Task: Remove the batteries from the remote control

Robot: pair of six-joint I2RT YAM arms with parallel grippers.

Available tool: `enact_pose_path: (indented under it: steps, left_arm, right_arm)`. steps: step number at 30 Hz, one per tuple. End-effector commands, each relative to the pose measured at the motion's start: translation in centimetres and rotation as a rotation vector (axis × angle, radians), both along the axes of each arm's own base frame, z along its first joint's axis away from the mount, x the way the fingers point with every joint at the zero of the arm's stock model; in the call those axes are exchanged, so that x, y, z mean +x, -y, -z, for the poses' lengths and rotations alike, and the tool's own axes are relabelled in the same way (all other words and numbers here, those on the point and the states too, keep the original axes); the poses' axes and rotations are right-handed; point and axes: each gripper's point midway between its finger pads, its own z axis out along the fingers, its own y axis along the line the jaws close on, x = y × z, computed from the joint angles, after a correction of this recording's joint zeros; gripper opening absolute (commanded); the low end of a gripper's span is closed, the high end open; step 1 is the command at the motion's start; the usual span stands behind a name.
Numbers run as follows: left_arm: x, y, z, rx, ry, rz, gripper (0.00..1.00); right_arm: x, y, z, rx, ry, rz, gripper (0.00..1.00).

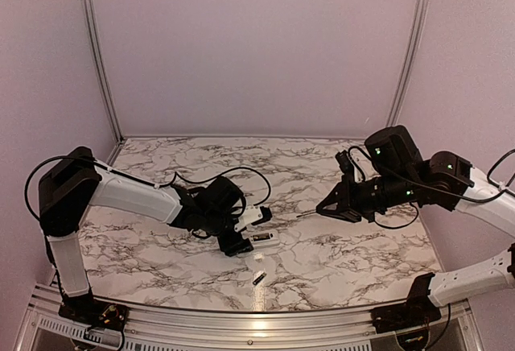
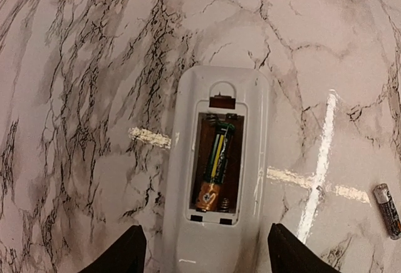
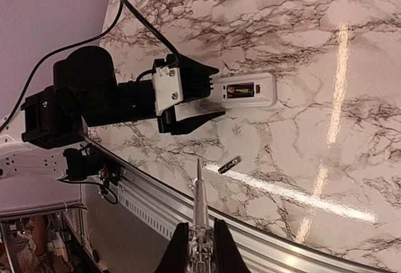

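The white remote control (image 2: 216, 97) lies back face up with its recess open. One dark and orange battery (image 2: 216, 160) sits in the left slot, and the right slot shows a bare spring. A second battery (image 2: 387, 210) lies loose on the marble, also seen in the top view (image 1: 259, 278). My left gripper (image 2: 207, 262) is open, its fingers straddling the remote's near end with a gap on each side. My right gripper (image 3: 199, 251) is shut on a thin pale grey stick (image 3: 199, 198) and hovers to the right of the remote (image 1: 264, 239), stick tip pointing toward it.
An aluminium rail (image 1: 241, 319) runs along the table's near edge, close to the loose battery. Pale walls with metal corner posts (image 1: 98, 53) enclose the back and sides. A black cable (image 1: 241, 174) loops over the marble behind the left arm.
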Motion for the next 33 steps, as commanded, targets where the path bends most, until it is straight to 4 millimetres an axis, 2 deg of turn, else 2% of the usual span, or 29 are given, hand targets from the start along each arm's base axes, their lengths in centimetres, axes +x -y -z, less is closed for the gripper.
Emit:
enact_pose_path:
  steps: [1,9,12,16,21,27,33]
  left_arm:
    - [0.1,-0.1,1.0,0.020,-0.049,0.018,0.68]
    - [-1.1,-0.2,2.2,0.036,-0.138,0.050,0.55]
    - [-1.1,-0.3,2.1,0.037,-0.144,0.043,0.44]
    - [-1.0,-0.4,1.4,0.018,-0.142,0.010,0.37]
    - [-0.7,-0.9,-0.5,-0.021,-0.133,-0.104,0.33]
    - [-2.9,-2.2,-1.7,-0.068,-0.152,-0.267,0.32]
    - [-4.5,-3.5,-2.0,-0.112,-0.203,-0.464,0.30]
  right_arm:
    - [0.1,0.7,-0.3,-0.004,-0.002,0.032,0.00]
    - [0.4,0.2,-0.2,-0.012,0.003,0.018,0.00]
    - [0.5,0.0,-0.2,-0.012,0.006,0.013,0.00]
    - [0.6,0.0,-0.1,-0.015,0.008,0.011,0.00]
    - [0.9,-0.1,0.3,-0.020,0.013,0.009,0.00]
    - [1.9,-0.9,0.3,-0.011,0.021,0.005,0.00]
    - [2.4,-1.8,0.7,-0.011,0.015,-0.013,0.00]
